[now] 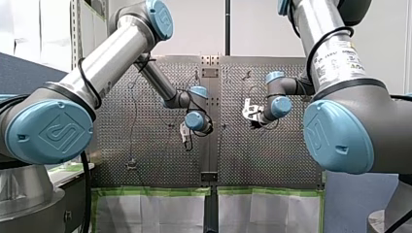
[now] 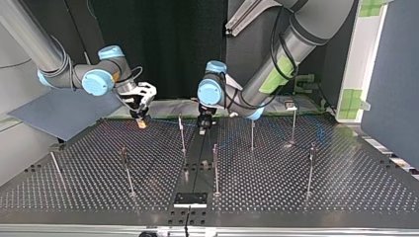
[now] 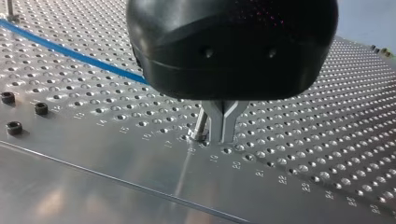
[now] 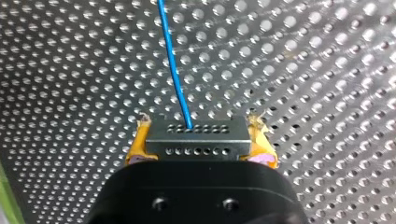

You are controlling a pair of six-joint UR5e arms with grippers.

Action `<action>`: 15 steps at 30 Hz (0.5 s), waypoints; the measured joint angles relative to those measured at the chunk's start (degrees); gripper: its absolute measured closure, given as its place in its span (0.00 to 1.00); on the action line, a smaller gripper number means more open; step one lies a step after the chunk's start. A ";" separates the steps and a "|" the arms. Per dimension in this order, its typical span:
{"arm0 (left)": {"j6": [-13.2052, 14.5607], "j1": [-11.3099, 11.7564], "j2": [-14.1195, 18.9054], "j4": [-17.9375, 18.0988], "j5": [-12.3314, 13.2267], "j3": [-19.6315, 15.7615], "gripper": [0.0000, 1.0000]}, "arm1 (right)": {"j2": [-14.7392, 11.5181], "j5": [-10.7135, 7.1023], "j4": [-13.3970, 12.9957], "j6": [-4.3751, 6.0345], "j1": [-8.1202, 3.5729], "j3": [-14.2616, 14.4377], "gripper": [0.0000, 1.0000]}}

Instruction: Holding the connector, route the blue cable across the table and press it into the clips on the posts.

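My right gripper is shut on the black connector, held between its yellow pads. The blue cable leaves the connector and runs ahead over the perforated table. In the top view this gripper hangs low at the far left. My left gripper points down near the table's middle seam. In the left wrist view its metal fingers stand together with their tips at the plate, right beside the foot of a post. The blue cable passes behind the gripper body; I see nothing between the fingers.
Several thin clip posts stand across the table, among them one between the grippers and others nearer the middle. A black plate lies at the near edge. Three bolt heads sit beside the seam.
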 joint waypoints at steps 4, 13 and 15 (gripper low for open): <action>0.37 -0.21 0.00 -1.62 -0.06 0.02 0.28 | 0.07 0.00 -0.22 0.22 -0.60 -0.77 1.00; 1.83 -0.97 0.20 -5.62 -1.04 0.03 0.00 | 0.19 -0.33 -0.55 0.27 -1.47 -1.33 1.00; 2.54 -1.24 0.39 -6.70 -1.87 0.02 0.00 | 0.20 -0.64 -0.66 0.29 -1.60 -1.35 1.00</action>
